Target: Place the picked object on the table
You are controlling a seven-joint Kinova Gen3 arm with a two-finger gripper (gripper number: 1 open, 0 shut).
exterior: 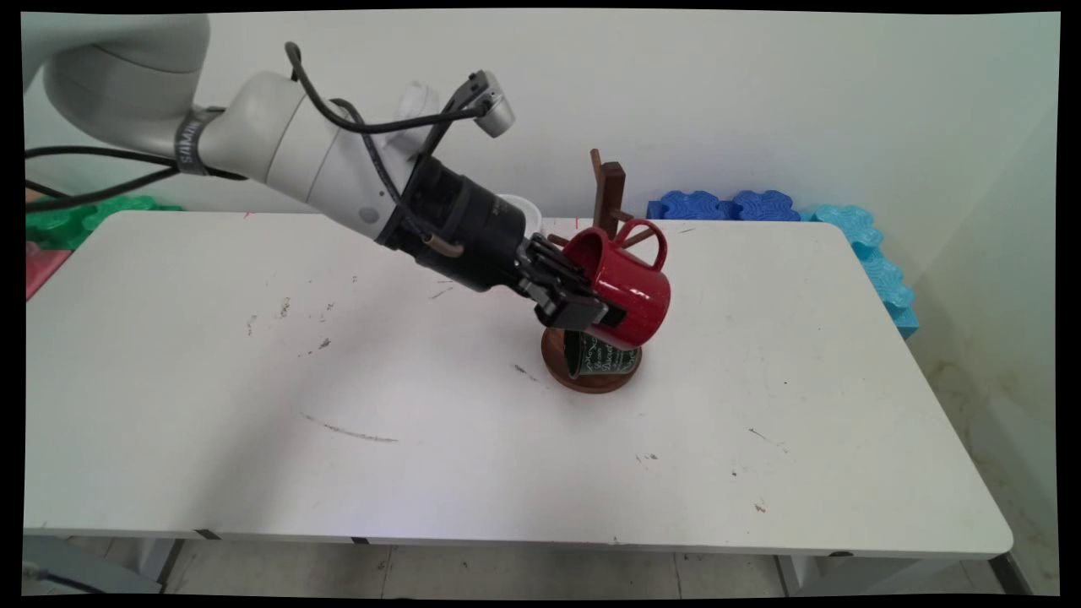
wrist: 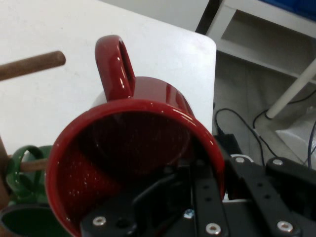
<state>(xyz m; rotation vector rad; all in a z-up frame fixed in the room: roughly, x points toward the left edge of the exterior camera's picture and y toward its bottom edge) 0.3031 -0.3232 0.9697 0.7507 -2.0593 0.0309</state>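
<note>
My gripper (exterior: 601,311) is shut on the rim of a red mug (exterior: 629,283), one finger inside it and one outside. The mug is tilted on its side above the table, its handle (exterior: 646,241) up by a peg of the brown wooden mug tree (exterior: 609,198). In the hand view the red mug (wrist: 143,163) fills the middle, its mouth toward the camera and its handle (wrist: 116,66) pointing up beside a wooden peg (wrist: 32,65). A dark green mug (exterior: 604,356) hangs low on the tree over its round base (exterior: 591,382); the green mug (wrist: 22,168) also shows at lower left.
The white table (exterior: 422,405) carries the mug tree. Blue foam pieces (exterior: 726,205) lie behind its far right corner and green ones (exterior: 76,215) at far left. A white bowl (exterior: 519,211) peeks from behind the arm. The table's right edge is near.
</note>
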